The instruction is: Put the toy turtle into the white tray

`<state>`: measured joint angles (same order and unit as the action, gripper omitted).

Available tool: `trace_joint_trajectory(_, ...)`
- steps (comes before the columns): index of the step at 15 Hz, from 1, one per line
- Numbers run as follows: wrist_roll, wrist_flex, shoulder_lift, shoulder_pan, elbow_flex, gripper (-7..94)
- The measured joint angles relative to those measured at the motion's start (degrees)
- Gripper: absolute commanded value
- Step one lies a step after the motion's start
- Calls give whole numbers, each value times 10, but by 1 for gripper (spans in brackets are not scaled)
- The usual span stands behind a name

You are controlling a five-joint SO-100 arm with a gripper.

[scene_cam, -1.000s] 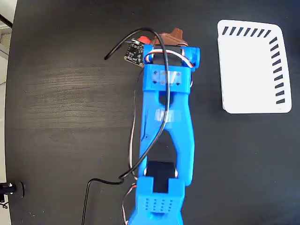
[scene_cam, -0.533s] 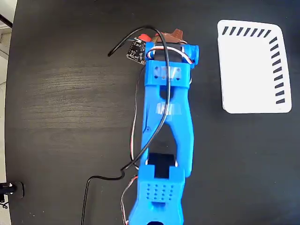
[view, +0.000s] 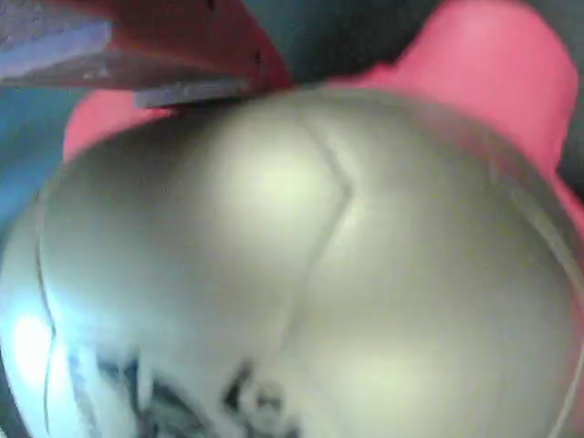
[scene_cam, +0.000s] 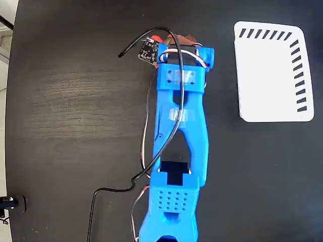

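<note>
Filling wrist view, toy turtle; shell blurred, heading unclear.

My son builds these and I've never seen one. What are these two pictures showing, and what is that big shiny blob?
The fixed view looks straight down on a black table. The long blue thing is a small robot arm; its gripper is at the top end, hidden under the wrist. The white tray sits empty at upper right. The wrist view comes from a camera riding on the arm, very close to the toy turtle: the blob is its shiny shell, the red parts its limbs. One finger reaches over the shell's upper left edge. Whether the turtle is gripped, I cannot tell.
</note>
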<state>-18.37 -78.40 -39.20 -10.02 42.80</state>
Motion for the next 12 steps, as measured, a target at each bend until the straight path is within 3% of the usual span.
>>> trace_joint_trajectory(7, 1, 0, -77, -4, 102, -1)
trace_joint_trajectory(12, 21, -11, -288, -5, 221, -1)
